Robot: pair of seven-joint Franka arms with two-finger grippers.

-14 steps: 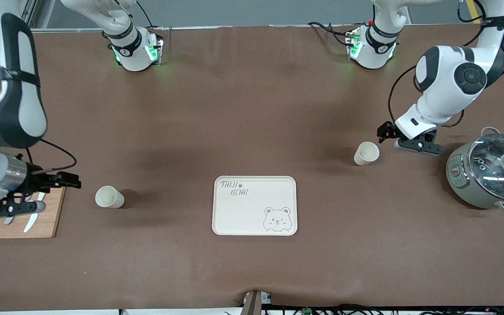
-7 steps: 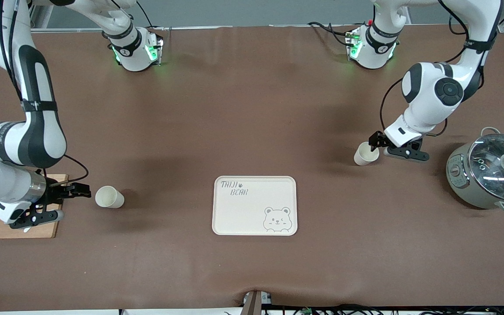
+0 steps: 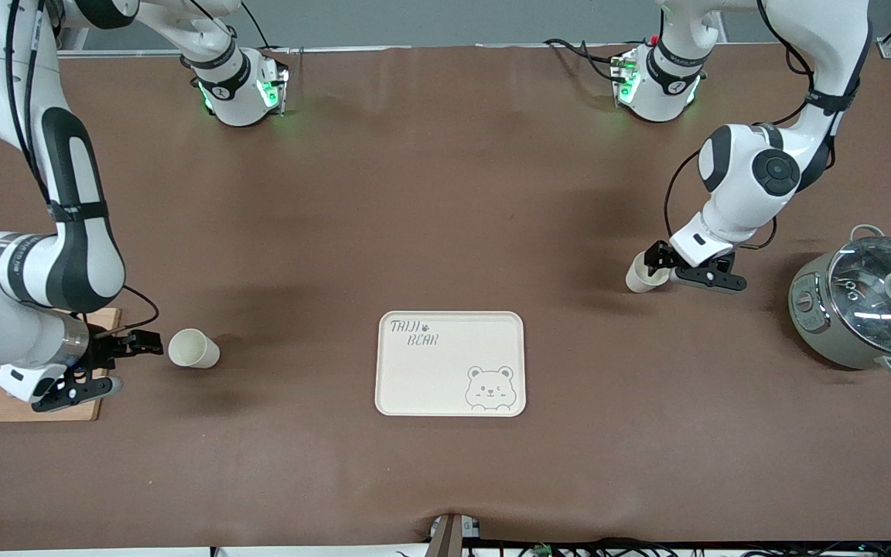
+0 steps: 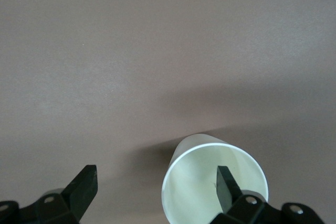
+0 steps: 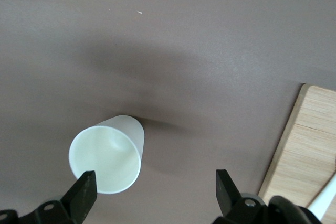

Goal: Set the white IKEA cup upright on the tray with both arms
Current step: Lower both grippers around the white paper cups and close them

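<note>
While both arms reach in, the step in hand looks like the approach to the grasp, with nothing lifted. On the brown desk the tray lies bare. One cup stands toward the left arm's end; the left end effector is spread wide, one finger inside the rim, unclosed. Another cup stands just beside the right end effector, also wide open and holding nothing. Next, each must close on a cup wall.

Both open pincers, left and right, have closed in on their cups.
</note>
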